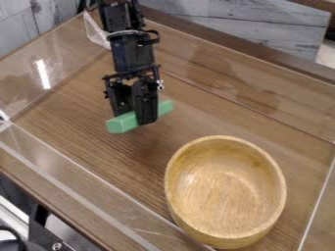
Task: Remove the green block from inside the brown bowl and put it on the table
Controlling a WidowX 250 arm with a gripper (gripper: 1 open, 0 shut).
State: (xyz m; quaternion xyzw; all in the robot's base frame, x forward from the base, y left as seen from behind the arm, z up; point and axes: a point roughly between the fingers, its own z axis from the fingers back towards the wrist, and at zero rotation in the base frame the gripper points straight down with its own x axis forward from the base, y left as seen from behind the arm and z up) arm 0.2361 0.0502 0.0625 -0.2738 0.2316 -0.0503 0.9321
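The green block (124, 122) is outside the brown bowl (225, 189), held low over the table (249, 103) to the bowl's upper left. My gripper (133, 111) is shut on the block, its black fingers clamped near the block's middle while both ends stick out. Whether the block touches the tabletop I cannot tell. The bowl is empty and sits at the lower right, apart from the gripper.
Clear acrylic walls (53, 59) run along the table's edges on the left and front. A grey stone-patterned wall (262, 25) stands behind the table. The black arm (120, 25) comes down from the top left.
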